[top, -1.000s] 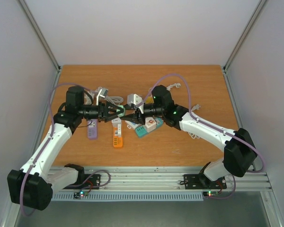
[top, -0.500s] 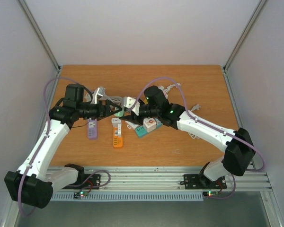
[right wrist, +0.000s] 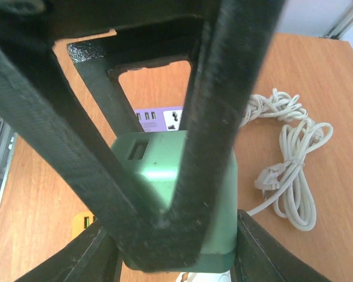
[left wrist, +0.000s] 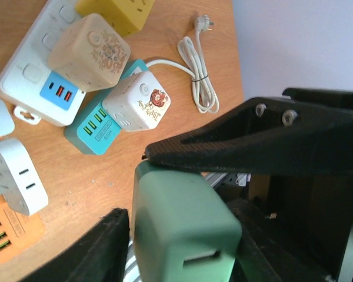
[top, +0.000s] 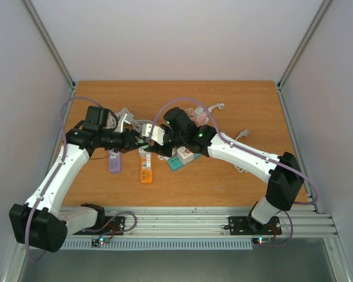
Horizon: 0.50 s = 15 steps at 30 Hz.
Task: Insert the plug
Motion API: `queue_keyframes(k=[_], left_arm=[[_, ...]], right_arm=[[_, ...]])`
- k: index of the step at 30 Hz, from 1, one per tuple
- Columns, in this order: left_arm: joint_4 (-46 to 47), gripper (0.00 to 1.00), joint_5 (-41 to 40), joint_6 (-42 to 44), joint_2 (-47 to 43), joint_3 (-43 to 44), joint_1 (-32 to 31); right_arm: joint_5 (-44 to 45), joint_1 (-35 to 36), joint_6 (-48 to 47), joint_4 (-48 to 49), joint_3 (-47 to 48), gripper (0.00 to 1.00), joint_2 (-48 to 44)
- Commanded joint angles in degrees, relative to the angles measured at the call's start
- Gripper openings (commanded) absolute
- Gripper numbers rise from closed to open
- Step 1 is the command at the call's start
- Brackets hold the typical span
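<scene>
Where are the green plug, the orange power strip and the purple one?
green plug (left wrist: 176, 217), left wrist view, its top face
orange power strip (top: 145, 171), top view, its middle
purple power strip (top: 115, 162), top view, its middle

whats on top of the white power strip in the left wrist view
A beige cube adapter sits on the white power strip, by its blue USB panel. The sockets under the cube are covered, so its prongs cannot be seen.

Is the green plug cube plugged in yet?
Out. The green plug cube is held in the left gripper, above the power strips on the table.
</scene>
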Motion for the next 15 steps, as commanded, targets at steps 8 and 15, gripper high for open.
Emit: queue_keyframes(k=[8,15], left_arm=[[-1.54,0.01,-4.72,0.88,1.7,1.15,-0.12],[-8.15,0.01,-23.73,3.74,4.21,5.21,-0.08]], right_arm=[[4.31,2.19,5.08,-4.79,5.01,0.51,1.91],[3.26,2.19,10.38,-4.02,-1.72,0.92,-6.1]])
